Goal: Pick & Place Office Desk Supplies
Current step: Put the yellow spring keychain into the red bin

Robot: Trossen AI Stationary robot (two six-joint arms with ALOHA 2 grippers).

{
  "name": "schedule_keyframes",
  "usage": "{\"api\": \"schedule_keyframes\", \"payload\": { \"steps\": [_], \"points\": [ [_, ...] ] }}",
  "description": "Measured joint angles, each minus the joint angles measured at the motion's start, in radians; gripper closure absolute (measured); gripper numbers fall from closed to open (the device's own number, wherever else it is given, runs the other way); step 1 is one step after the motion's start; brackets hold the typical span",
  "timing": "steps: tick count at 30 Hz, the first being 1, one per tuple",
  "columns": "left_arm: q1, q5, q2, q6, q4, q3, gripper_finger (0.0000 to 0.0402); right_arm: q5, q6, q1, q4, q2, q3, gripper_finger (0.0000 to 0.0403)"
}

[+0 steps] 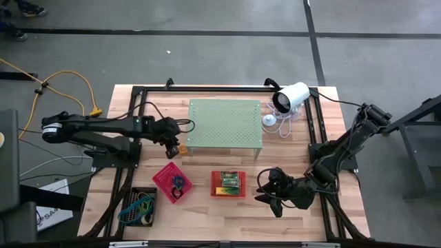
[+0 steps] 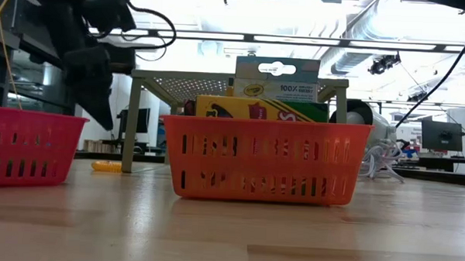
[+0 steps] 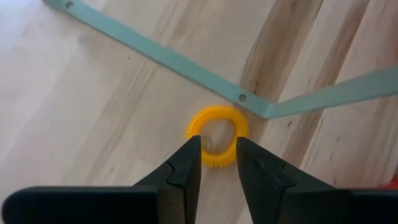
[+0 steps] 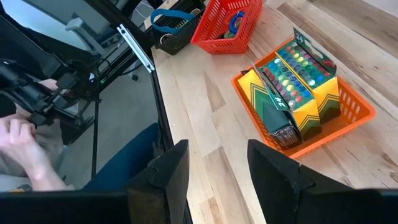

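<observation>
The left gripper (image 3: 217,155) hung just above a small yellow ring (image 3: 217,135) that lay on the wooden table (image 1: 289,155), right beside the foot of the pale green stand (image 1: 224,122), and its two fingers were open with one side of the ring showing between their tips. It looked like the picking-up step, so the next move would be to go down a little, pinch the ring, and carry it to a tray. The right gripper (image 4: 217,168) waited with open fingers and nothing in them, near the orange tray (image 4: 360,115) holding the crayon packs (image 4: 292,84).
</observation>
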State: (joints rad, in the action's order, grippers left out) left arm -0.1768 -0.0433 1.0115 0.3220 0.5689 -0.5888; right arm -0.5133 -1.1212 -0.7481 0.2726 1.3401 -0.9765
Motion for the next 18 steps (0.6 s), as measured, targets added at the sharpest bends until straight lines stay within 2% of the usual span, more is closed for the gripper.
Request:
{"api": "schedule_keyframes", "payload": {
  "steps": [9,18],
  "points": [
    [0.000,0.005,0.014,-0.038,-0.132,0.083,0.0304,0.000,0.000,0.000,0.000,0.000,0.000,0.0252],
    [0.000,0.005,0.014,-0.037,-0.330,0.197,0.0304,0.000,0.000,0.000,0.000,0.000,0.000,0.0252]
  ]
}}
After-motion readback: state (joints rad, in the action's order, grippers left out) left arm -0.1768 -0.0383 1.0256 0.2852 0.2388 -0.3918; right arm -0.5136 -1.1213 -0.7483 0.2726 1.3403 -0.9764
